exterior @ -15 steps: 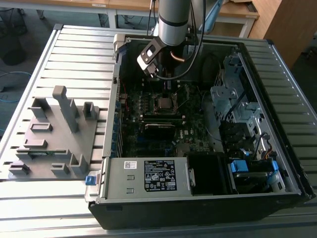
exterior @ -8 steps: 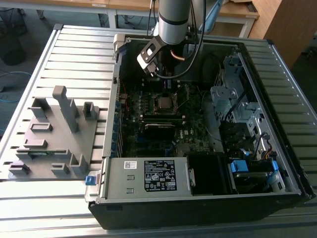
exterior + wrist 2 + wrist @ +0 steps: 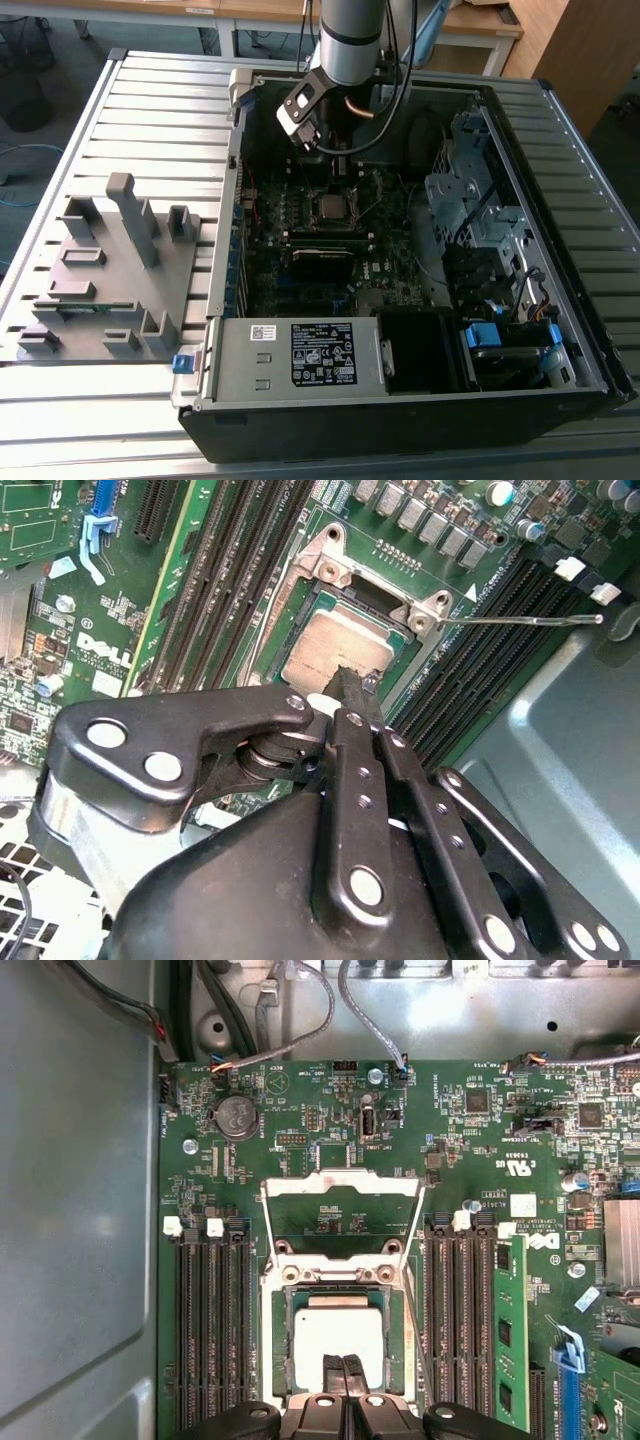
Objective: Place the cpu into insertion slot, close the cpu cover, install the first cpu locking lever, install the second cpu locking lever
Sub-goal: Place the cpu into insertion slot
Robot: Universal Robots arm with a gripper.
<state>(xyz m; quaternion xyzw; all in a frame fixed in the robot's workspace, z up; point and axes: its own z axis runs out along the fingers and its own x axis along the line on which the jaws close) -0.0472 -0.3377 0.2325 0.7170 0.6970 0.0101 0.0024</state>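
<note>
The cpu (image 3: 338, 1332), a pale square chip, lies flat in the insertion slot (image 3: 282, 1345), whose silver rim sits on the green board. In the second wrist view the cpu (image 3: 330, 645) is just past my fingertips. The cpu cover (image 3: 300, 1182), a silver frame with a cut-out centre, stands flipped open beyond the slot on its hinge. A thin locking lever (image 3: 530, 620) sticks out to one side, unlatched. My gripper (image 3: 344, 1365) is shut, its tips together over the chip's near edge with nothing between them. In the exterior view my gripper (image 3: 322, 158) hangs above the insertion slot (image 3: 333, 207) inside the open case.
Black memory slots (image 3: 210, 1330) flank the socket, with one green memory stick (image 3: 510, 1330) fitted. A grey fixture plate (image 3: 110, 270) with upright blocks lies at the exterior view's left. The power supply (image 3: 300, 355) and drive cage (image 3: 480, 220) line the case.
</note>
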